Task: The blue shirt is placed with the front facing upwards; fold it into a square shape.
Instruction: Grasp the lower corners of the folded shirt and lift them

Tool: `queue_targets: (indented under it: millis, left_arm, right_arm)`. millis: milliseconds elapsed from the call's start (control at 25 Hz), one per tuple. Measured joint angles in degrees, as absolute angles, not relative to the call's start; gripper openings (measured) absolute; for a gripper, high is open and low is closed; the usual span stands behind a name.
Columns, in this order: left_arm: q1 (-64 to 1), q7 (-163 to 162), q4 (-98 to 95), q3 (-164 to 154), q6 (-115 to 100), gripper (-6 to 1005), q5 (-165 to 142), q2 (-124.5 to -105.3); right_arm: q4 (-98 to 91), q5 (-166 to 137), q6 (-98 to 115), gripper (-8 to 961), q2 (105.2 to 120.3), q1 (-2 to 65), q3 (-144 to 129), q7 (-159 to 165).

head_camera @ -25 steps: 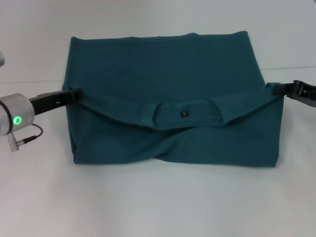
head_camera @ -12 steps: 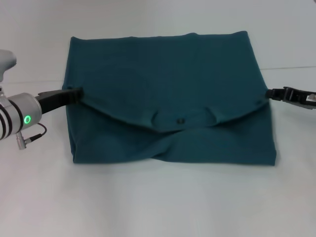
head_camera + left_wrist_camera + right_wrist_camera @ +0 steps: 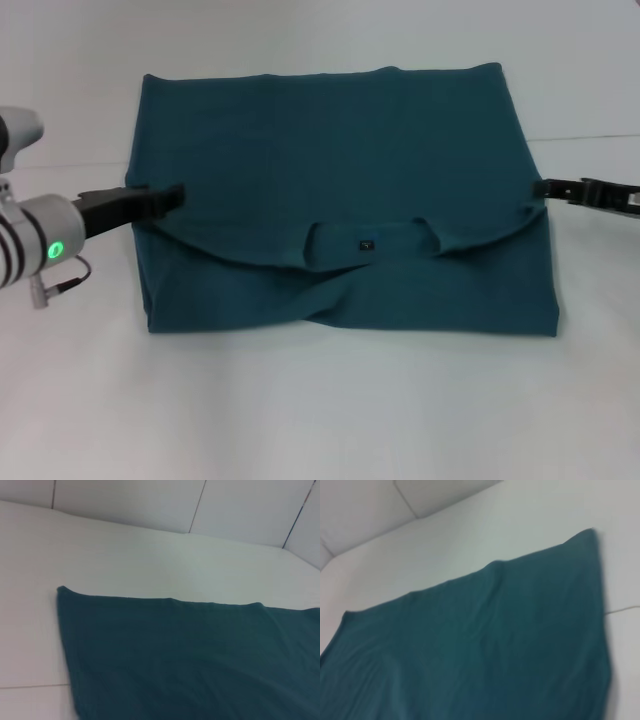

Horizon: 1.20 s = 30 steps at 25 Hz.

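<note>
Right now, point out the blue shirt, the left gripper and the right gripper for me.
blue shirt (image 3: 330, 140), head view, on the plain upper panel of the cloth.
left gripper (image 3: 172, 194), head view, at its dark fingertips over the shirt's left edge.
right gripper (image 3: 545, 187), head view, at its dark tip by the shirt's right edge.

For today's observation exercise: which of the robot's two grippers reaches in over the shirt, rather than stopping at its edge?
The left gripper: its tips overlap the blue shirt. The right gripper only meets the shirt's side edge.

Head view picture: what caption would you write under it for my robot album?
Left gripper and right gripper at opposite sides of a partly folded blue shirt on a white table.
</note>
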State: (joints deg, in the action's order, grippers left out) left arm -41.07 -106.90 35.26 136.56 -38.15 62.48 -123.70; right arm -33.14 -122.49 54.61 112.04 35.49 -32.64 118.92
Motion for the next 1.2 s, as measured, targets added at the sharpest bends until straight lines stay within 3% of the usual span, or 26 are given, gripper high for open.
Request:
queue_targets:
  millis: [160, 400, 720, 1200]
  left_arm:
    - [-38.32, -107.53, 38.86, 135.39, -39.40, 589, 62.77, -123.84]
    - [-33.52, -108.79, 44.03, 134.69, -48.49, 612, 62.59, -123.90]
    - [-24.62, -108.58, 50.94, 127.01, -53.73, 608, 62.85, -124.33]
    - [-23.53, -107.27, 49.92, 123.45, -51.94, 602, 62.17, -124.22]
  right_arm:
    - [-35.53, -120.81, 56.36, 644, 112.01, 33.64, -32.24, 118.93]
    - [-43.03, -119.66, 66.66, 715, 112.82, 27.73, -32.20, 118.02]
    - [-47.04, -119.36, 73.84, 710, 113.20, 21.23, -31.18, 113.69]
    - [-46.54, -122.61, 75.52, 705, 115.78, 19.71, -31.94, 105.52]
